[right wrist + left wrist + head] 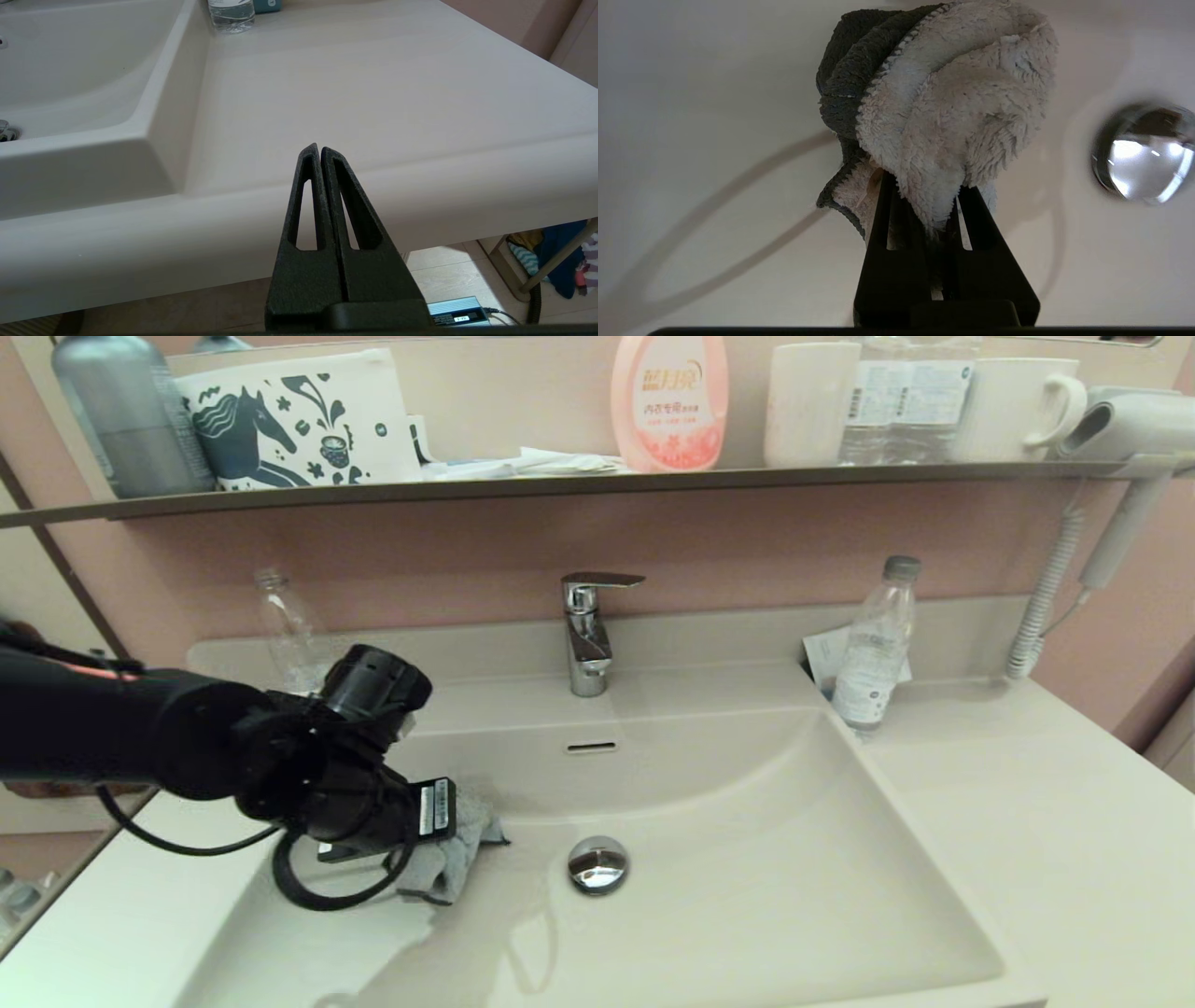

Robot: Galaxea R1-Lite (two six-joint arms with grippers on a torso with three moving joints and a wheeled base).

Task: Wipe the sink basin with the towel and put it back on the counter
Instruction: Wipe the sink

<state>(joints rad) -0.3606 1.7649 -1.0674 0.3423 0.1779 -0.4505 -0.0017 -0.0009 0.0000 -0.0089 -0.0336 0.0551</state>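
Note:
The pale fluffy towel point(457, 849) with its dark edge lies bunched against the floor of the cream sink basin point(794, 859), left of the round chrome drain plug point(597, 863). My left gripper point(439, 835) reaches down into the basin and is shut on the towel point(952, 102). In the left wrist view the cloth bulges out past the gripper point(927, 191), with the drain plug point(1143, 154) off to one side. My right gripper point(320, 149) is shut and empty, held low in front of the counter point(373, 84) edge; it does not show in the head view.
A chrome faucet point(588, 635) and overflow slot point(591, 747) stand at the basin's back. A clear bottle point(873, 649) stands on the counter point(1046, 821) to the right, another bottle point(285, 630) behind my left arm. A dark shelf point(560, 481) above carries bottles, cups and a horse-print pouch point(299, 420).

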